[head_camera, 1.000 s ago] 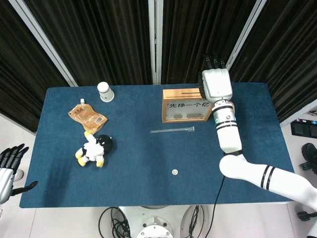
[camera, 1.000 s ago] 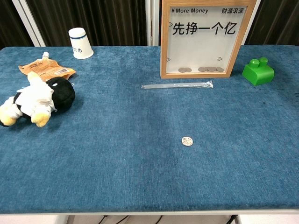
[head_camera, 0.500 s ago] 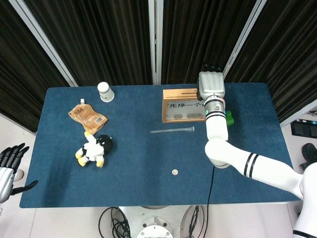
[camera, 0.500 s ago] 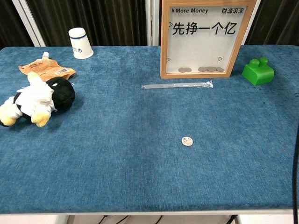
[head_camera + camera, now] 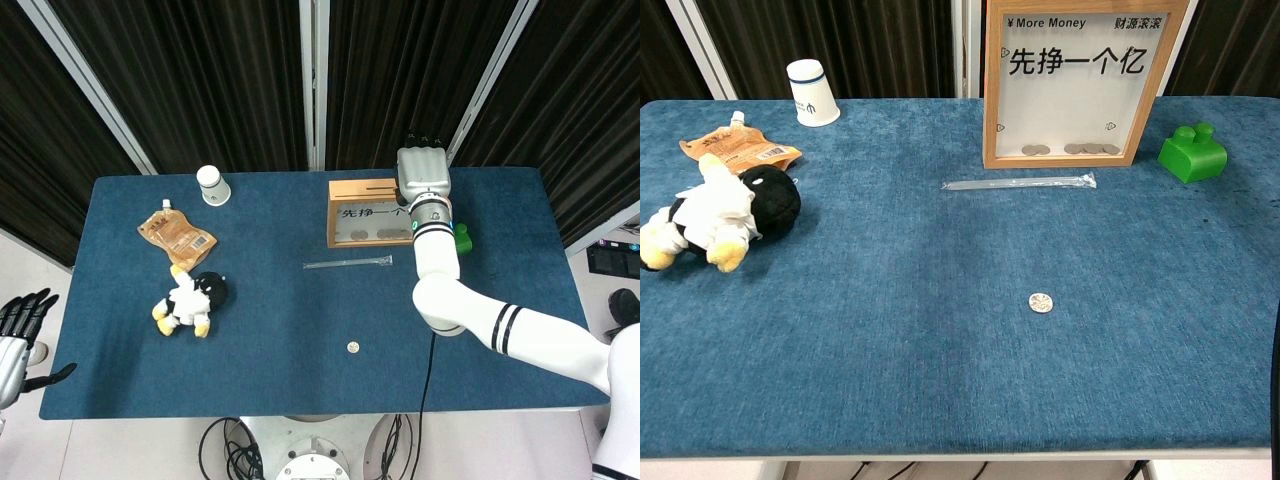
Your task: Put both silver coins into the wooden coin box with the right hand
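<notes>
The wooden coin box (image 5: 362, 192) stands upright at the back of the blue table; in the chest view the coin box (image 5: 1072, 85) shows a glass front with several coins lying at its bottom. One silver coin (image 5: 352, 347) lies alone near the front edge, and the chest view shows this silver coin (image 5: 1041, 302) flat on the cloth. My right hand (image 5: 422, 172) hovers over the box's top right end, back of the hand up, fingers pointing away and mostly hidden. Whether it holds anything is not visible. My left hand (image 5: 16, 335) hangs off the table's front left corner, fingers spread, empty.
A clear thin tube (image 5: 1020, 183) lies in front of the box. A green block (image 5: 1192, 152) sits to the box's right. A white cup (image 5: 812, 92), an orange pouch (image 5: 740, 150) and a plush toy (image 5: 715, 212) occupy the left side.
My right hand has come down a little over the box's top right end, with the forearm swinging more upright. The coin on the table and the left hand stayed put.
</notes>
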Tool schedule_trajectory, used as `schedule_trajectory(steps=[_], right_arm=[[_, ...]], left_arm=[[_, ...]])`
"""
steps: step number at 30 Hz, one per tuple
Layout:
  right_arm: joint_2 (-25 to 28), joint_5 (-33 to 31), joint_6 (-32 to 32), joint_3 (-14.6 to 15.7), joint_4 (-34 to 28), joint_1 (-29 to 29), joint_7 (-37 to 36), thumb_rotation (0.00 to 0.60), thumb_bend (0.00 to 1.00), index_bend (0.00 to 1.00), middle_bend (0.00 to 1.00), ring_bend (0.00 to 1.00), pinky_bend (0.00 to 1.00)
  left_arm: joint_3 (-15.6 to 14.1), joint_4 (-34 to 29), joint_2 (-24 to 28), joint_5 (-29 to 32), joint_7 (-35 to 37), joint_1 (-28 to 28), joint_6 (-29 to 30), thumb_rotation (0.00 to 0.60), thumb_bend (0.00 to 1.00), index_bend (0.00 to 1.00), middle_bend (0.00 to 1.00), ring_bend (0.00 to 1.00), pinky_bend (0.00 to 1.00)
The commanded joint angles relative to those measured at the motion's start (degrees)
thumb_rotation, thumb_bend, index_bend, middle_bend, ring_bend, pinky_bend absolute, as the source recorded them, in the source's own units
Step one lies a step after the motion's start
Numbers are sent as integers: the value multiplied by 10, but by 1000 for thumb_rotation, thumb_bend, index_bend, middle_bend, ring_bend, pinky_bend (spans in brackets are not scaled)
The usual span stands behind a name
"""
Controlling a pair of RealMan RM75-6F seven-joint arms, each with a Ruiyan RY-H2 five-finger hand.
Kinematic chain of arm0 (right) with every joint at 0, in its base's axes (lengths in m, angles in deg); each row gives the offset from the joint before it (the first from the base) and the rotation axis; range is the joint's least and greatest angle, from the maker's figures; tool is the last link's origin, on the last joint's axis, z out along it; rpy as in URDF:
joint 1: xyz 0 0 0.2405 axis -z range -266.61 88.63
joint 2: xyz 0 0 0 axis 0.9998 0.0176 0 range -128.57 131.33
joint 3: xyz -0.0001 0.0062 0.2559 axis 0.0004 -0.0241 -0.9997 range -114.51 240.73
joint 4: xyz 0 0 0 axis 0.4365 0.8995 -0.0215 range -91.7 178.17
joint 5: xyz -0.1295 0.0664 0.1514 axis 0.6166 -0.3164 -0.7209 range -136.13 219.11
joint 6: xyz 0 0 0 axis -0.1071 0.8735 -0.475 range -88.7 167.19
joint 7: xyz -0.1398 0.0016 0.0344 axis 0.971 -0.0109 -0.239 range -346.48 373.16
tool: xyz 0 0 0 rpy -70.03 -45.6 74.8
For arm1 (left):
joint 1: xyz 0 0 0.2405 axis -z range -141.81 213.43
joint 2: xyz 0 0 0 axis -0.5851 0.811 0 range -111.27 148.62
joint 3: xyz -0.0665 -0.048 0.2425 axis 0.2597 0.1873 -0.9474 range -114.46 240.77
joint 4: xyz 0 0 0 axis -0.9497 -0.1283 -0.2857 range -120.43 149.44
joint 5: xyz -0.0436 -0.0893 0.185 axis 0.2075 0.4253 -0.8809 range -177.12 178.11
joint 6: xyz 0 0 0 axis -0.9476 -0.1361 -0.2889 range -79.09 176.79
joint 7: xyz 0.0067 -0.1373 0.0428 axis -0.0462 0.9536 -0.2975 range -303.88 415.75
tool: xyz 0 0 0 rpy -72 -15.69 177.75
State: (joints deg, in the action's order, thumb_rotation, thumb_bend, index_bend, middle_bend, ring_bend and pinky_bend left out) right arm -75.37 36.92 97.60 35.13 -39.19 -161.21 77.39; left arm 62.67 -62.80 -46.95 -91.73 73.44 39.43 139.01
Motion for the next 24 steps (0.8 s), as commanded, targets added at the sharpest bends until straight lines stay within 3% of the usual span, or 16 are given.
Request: schedule_trajectory(steps=[1,19,21,24], right_arm=[[-3,0,-1,4,3,-4,-5,600,372,818,48,0,0],[-16,0,-4,31,27,-23,-18,600,372,804,48,0,0],[-15,-4,-7,32,26,-24,-18,600,372,726,41,0,0],[-11,-5,-13,33,23,-23,-22,600,370,467,23,0,0]], left_arm=[[0,0,1,1,1,0,0,600,85,64,11,0,0],[0,3,4,6,5,1,-7,600,84,64,11,0,0],[0,3,4,5,5,1,-7,600,84,64,11,0,0],[0,2,4,6,4,1,-7,600,84,64,11,0,0]])
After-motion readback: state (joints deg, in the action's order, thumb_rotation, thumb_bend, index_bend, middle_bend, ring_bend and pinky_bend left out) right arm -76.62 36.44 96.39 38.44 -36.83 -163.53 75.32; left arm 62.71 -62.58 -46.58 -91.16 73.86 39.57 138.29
